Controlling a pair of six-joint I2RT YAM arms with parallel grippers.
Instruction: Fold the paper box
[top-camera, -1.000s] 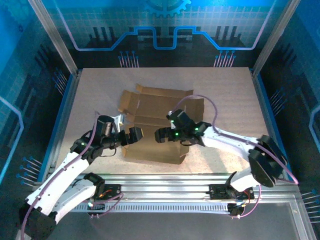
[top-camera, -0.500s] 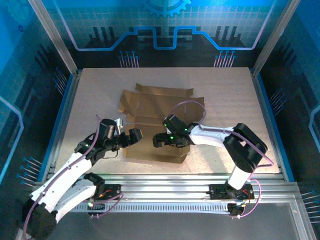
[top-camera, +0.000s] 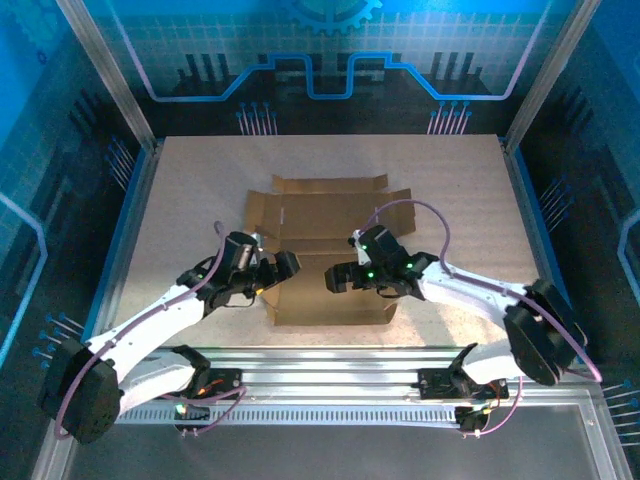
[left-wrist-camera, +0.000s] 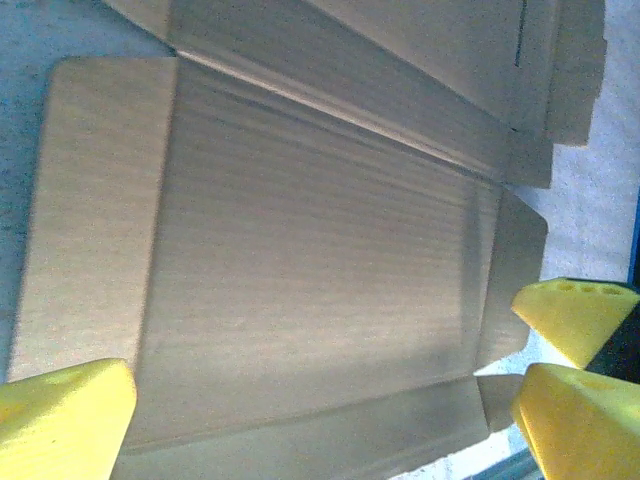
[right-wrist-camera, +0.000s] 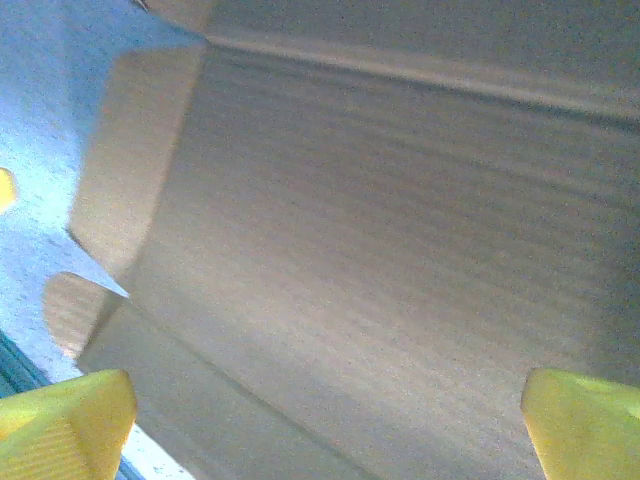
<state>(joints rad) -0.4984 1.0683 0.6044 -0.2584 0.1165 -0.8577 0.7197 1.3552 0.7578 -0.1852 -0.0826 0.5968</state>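
Blue-lit cage w/ printed back wall; beige tabletop (top-camera: 200, 180) inside an alu frame. The paper box (top-camera: 330, 215) looks flat & unfolded, mid-tabletop, nearer the near edge than the far one. It's a brown die-cut sheet w/ flaps spread toward the far edge; creases show in both wrist views.

Left gripper (top-camera: 283, 267) hangs over the sheet's left side, right gripper (top-camera: 338, 278) over its middle. Tips face each other, near but apart. Both have fingers spread wide, nothing held. Yellow fingertips (left-wrist-camera: 62, 415) frame the main panel in the left wrist view, and likewise the fingertips (right-wrist-camera: 65, 420) in the right wrist view.

Risks, my judgement only:
- Sheet is light & nothing pins it, so a push on one flap prob slides or spins the whole thing instead of folding it.
- It lies flush on the tabletop, so a finger may scrape past an edge w/o getting under it.
- Pressure off a crease would kink a panel.
- Small corner tabs could crumple or catch.
- The grippers are close together, so they could knock tips if both go for the same flap.
- Any flap raised & then let go will likely spring back.
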